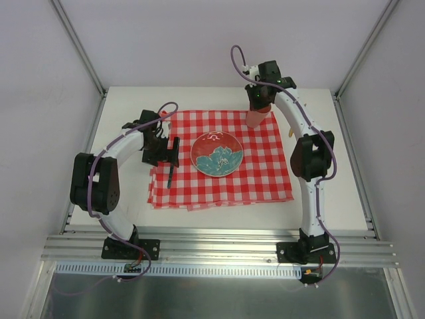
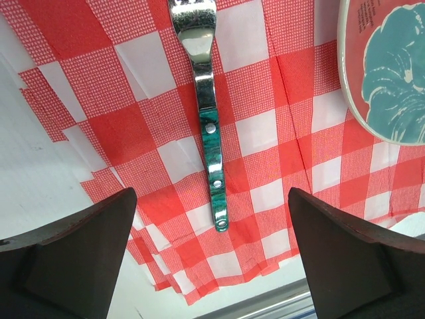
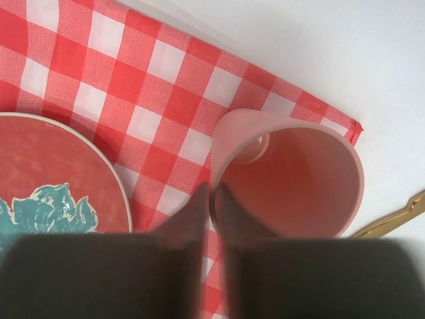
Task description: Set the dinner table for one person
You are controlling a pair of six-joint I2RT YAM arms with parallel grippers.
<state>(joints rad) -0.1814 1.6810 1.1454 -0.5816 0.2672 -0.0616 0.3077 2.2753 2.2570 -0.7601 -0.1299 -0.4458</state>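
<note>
Counter [image 1: 133, 100]: plate [image 1: 216, 153], green-handled utensil [image 2: 214, 166] laid; cup [image 3: 292, 173] not yet released, my right gripper [image 3: 212, 193] clamping its rim; left gripper [image 2: 209, 199] gapes empty.

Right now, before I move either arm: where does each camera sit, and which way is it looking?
Top external: above and behind the bases, looking down on the dinner table; both arms, left gripper and right gripper show.
Left wrist: on that arm, facing down at the fork on the checked cloth; its open fingers frame the bottom.
Right wrist: on that arm, facing down at the pink cup pinched by its fingers.
Shared: the plate shows in all three.
</note>
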